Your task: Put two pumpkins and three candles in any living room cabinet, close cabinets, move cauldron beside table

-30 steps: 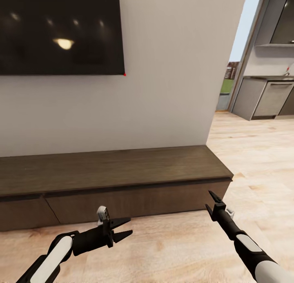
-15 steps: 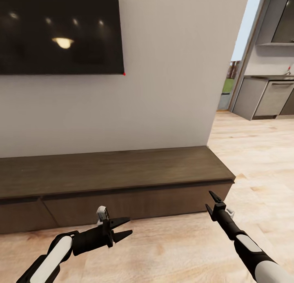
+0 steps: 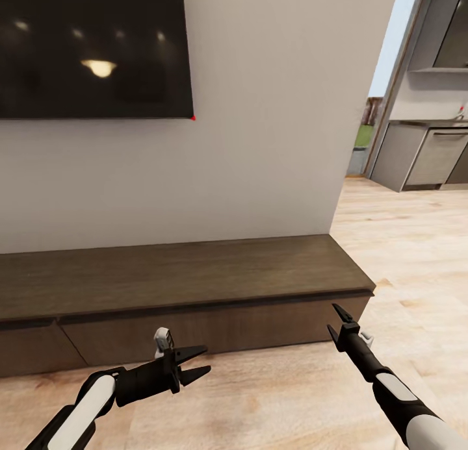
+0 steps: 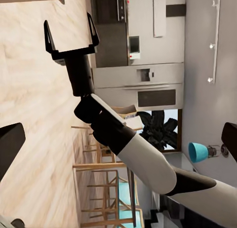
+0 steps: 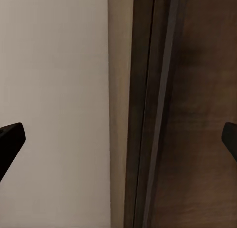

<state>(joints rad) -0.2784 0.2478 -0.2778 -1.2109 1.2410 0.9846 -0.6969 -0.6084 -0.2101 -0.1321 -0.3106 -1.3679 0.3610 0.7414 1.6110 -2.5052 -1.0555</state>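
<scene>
The cabinet (image 3: 195, 281) is a long, low dark-brown unit against the white wall, and both wide drawer fronts sit flush and shut. My left gripper (image 3: 208, 359) hangs open and empty over the floor just in front of it. My right gripper (image 3: 331, 317) is also open and empty, near the cabinet's right front corner. The left wrist view catches that right gripper (image 4: 70, 33) with its fingers spread. The right wrist view looks at the cabinet's dark wood (image 5: 197, 109) beside the pale wall. The pumpkins, candles and cauldron are out of view.
A large black TV (image 3: 91, 47) hangs on the wall above the cabinet. To the right, a doorway opens onto a kitchen with grey cabinets (image 3: 429, 154). Light wood floor (image 3: 403, 242) stretches right of the cabinet's end.
The cabinet looks slightly nearer, so the camera has moved a little. Both arms hold the same pose, grippers still open.
</scene>
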